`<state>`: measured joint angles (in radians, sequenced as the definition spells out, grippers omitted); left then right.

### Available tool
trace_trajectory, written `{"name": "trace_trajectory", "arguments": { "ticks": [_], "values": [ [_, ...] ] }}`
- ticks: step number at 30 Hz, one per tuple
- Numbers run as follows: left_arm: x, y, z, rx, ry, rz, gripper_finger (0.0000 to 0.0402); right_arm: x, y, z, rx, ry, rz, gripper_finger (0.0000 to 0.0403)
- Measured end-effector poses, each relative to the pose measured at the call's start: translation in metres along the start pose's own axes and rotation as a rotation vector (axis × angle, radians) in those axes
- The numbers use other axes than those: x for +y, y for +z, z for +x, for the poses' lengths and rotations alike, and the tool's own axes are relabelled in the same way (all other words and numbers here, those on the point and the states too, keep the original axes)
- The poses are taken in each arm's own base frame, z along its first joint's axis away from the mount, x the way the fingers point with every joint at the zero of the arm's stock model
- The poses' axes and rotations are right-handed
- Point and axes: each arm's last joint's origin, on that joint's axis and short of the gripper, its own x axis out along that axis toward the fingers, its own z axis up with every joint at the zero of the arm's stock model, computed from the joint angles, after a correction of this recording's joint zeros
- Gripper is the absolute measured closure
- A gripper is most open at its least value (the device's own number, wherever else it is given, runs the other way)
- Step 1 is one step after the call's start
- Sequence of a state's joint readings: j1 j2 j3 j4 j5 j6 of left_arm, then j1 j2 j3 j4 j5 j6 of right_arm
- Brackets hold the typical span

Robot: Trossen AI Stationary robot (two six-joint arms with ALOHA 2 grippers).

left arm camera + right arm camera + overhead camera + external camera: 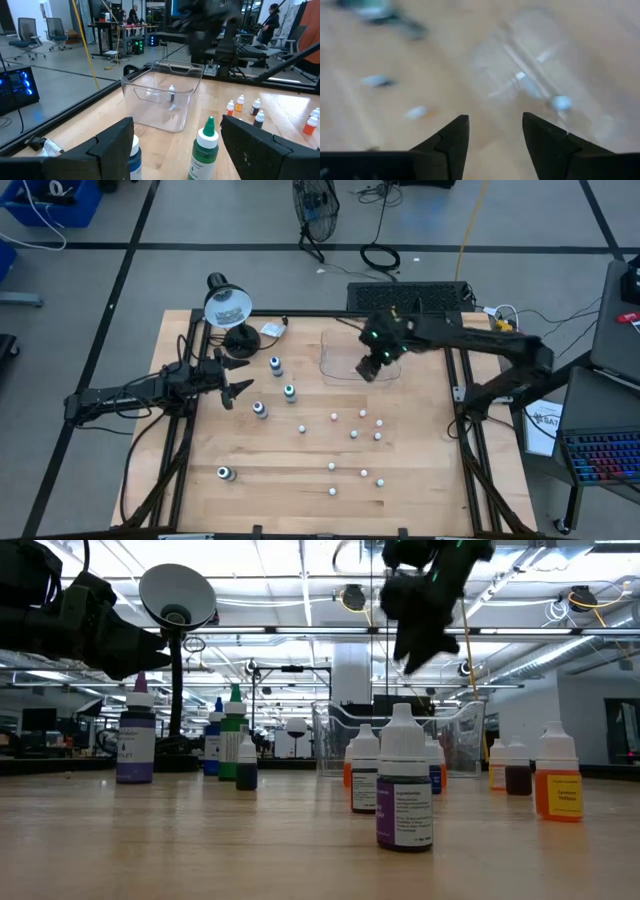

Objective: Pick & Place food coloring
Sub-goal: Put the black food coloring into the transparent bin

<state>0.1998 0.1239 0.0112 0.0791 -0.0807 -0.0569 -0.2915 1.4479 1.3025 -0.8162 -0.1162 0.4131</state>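
Many small food coloring bottles (354,433) stand scattered on the wooden table, and larger ones with blue or green tops (289,392) stand nearer the left. One small bottle (171,93) sits inside the clear plastic tray (345,352) at the far middle. My right gripper (495,135) hangs open and empty above the tray's near side (375,370), slanting down, and shows high over the tray in the low view (420,610). My left gripper (180,150) waits open and level at the left (235,388), with a green-topped bottle (205,147) ahead of it.
A desk lamp (228,305) stands at the far left corner, just behind the left arm. A dark computer case stands beyond the far edge, and a crumpled wrapper (272,330) lies near the lamp. Dark frame rails (465,430) run along both table sides.
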Motion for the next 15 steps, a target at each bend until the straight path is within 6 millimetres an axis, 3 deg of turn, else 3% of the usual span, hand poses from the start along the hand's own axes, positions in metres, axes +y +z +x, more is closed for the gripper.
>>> {"name": "trace_trajectory", "arguments": {
  "ticks": [4,7,15],
  "values": [
    [0.000,0.000,0.000,0.000,0.000,0.000,0.0105,0.044,-0.031,-0.029,-0.037,0.112,-0.075,0.0232],
    [0.000,0.000,0.000,0.000,0.000,0.000,0.0105,0.074,-0.063,-0.038,-0.023,0.153,-0.068,0.0232],
    [0.000,0.000,0.000,0.000,0.000,0.000,0.0105,0.136,-0.150,-0.031,0.192,0.175,0.181,0.0234]
  ]
}}
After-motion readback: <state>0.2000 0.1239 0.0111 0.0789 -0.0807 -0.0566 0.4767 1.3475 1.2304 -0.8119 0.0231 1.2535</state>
